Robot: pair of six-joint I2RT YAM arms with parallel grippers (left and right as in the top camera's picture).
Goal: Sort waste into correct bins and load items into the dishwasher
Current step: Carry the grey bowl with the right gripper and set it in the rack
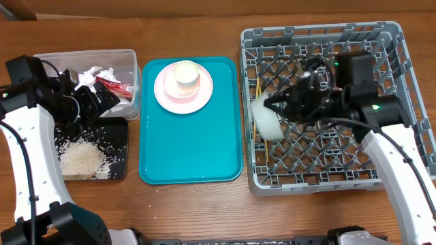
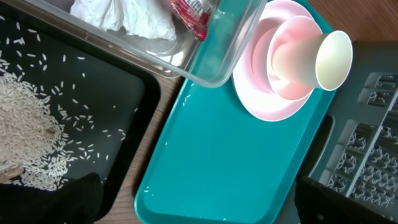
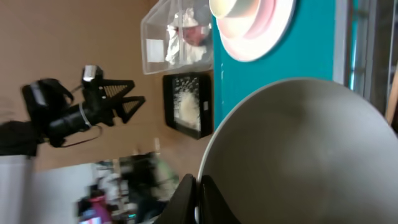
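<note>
1. Gripping the white bowl [image 1: 266, 122] by its rim, the right claw [image 3: 199, 190] is clamped shut at the dish rack's [image 1: 388, 41] left edge.
2. Left claw [image 3: 135, 92] hangs spread apart, empty, where the clear tub [image 1: 133, 68] meets the black tray [image 1: 117, 136].

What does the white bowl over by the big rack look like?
The white bowl is round and smooth, with a dull, pale surface and a thin rim. It looks tipped up rather than lying flat. The right gripper pinches its rim with shut fingers and holds it at the left edge of the grey dish rack. Whether it touches the pegs cannot be told.
</note>
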